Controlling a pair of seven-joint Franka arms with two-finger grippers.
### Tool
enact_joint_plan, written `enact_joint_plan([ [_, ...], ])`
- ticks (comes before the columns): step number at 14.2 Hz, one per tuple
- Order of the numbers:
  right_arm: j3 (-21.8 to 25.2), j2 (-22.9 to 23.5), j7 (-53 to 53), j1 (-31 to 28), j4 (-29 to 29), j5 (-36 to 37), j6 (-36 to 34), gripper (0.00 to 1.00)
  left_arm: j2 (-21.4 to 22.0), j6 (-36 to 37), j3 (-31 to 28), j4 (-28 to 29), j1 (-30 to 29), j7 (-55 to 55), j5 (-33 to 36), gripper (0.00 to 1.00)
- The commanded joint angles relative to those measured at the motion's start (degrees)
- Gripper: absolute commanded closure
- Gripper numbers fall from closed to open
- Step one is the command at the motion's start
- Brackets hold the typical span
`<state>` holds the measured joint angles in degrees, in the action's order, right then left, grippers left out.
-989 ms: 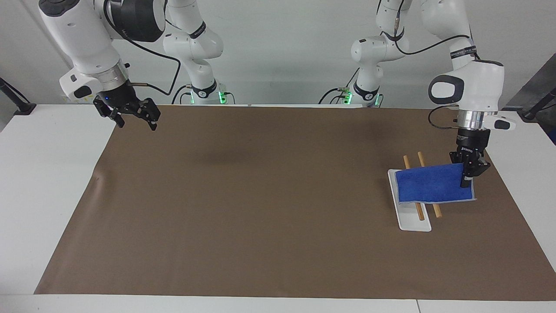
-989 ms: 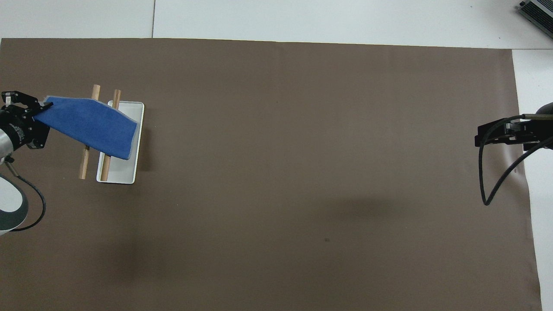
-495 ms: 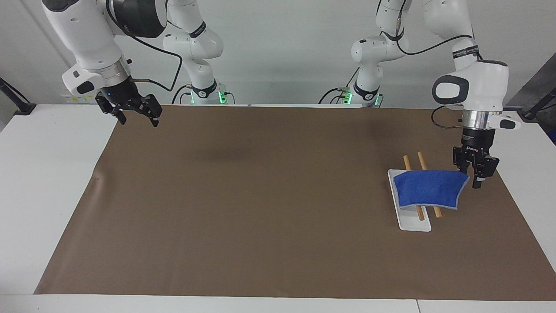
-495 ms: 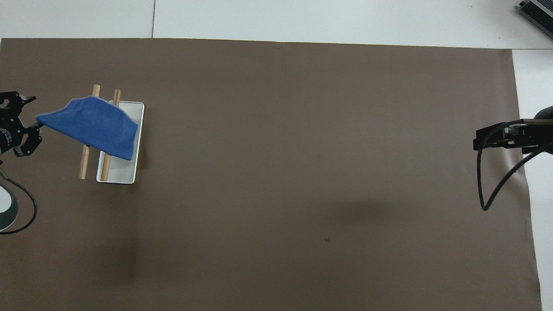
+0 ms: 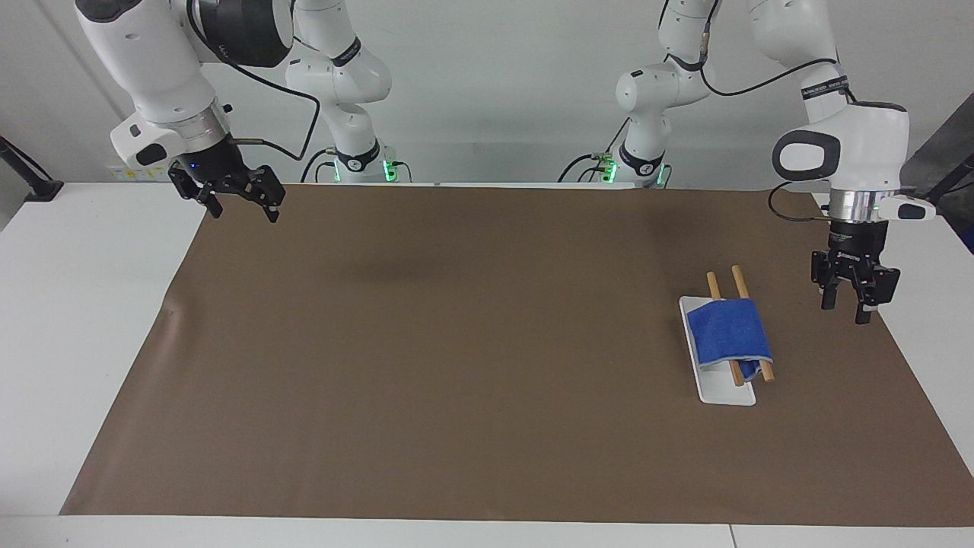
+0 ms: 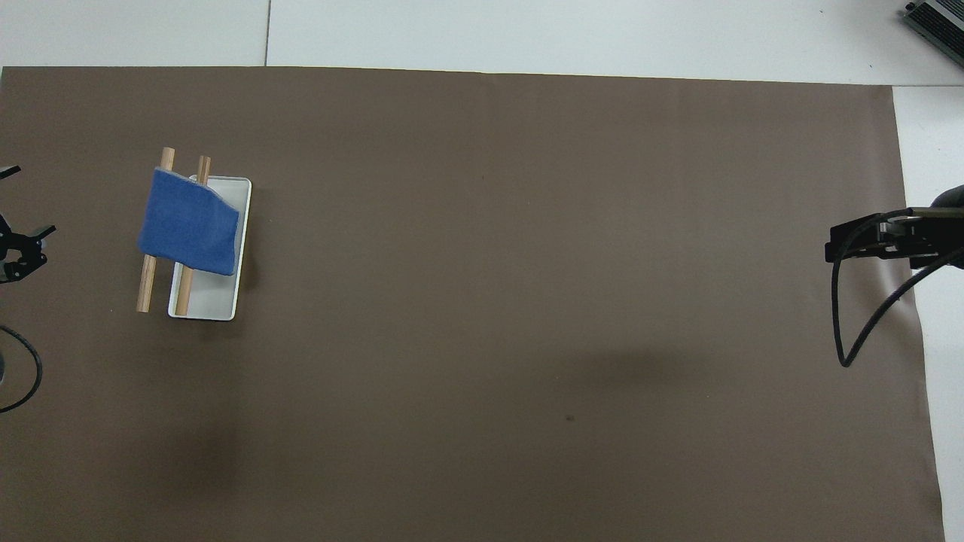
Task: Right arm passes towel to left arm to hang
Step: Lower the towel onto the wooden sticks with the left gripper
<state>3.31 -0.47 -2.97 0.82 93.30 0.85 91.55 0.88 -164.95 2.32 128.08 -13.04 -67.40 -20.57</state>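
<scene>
The blue towel (image 5: 727, 331) hangs draped over the two wooden rods (image 5: 736, 275) of the white-based rack (image 5: 723, 390), toward the left arm's end of the table. It also shows in the overhead view (image 6: 190, 229) on the rack (image 6: 215, 301). My left gripper (image 5: 845, 308) is open and empty, hovering beside the rack over the mat's edge, apart from the towel; only its fingertips show in the overhead view (image 6: 34, 199). My right gripper (image 5: 237, 202) is open and empty, raised over the mat's corner at the right arm's end (image 6: 830, 242), and that arm waits.
A brown mat (image 5: 456, 342) covers most of the white table (image 5: 76, 304). A black cable (image 6: 851, 316) loops down from the right wrist.
My left gripper opened, let go of the towel and drew away toward the table's end. The towel's freed end dropped over the rods. The right gripper stayed still.
</scene>
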Motion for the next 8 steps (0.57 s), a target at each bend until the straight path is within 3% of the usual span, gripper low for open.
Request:
enact_joint_plan([
  [1,-0.15,-1.38,0.07,-0.38,1.62,0.02,0.30,0.00,2.20,6.89,0.31,-1.33,0.55,2.61,0.35,0.06],
  [4,-0.15,-1.38,0.07,-0.38,1.62,0.02,0.30,0.00,3.17,15.43,0.58,-3.35,3.88,9.54,0.35,0.02],
  [8,-0.15,-1.38,0.07,-0.29,1.62,0.02,0.30,0.00,4.66,19.13,0.58,-3.89,9.86,12.38,4.73,0.02],
])
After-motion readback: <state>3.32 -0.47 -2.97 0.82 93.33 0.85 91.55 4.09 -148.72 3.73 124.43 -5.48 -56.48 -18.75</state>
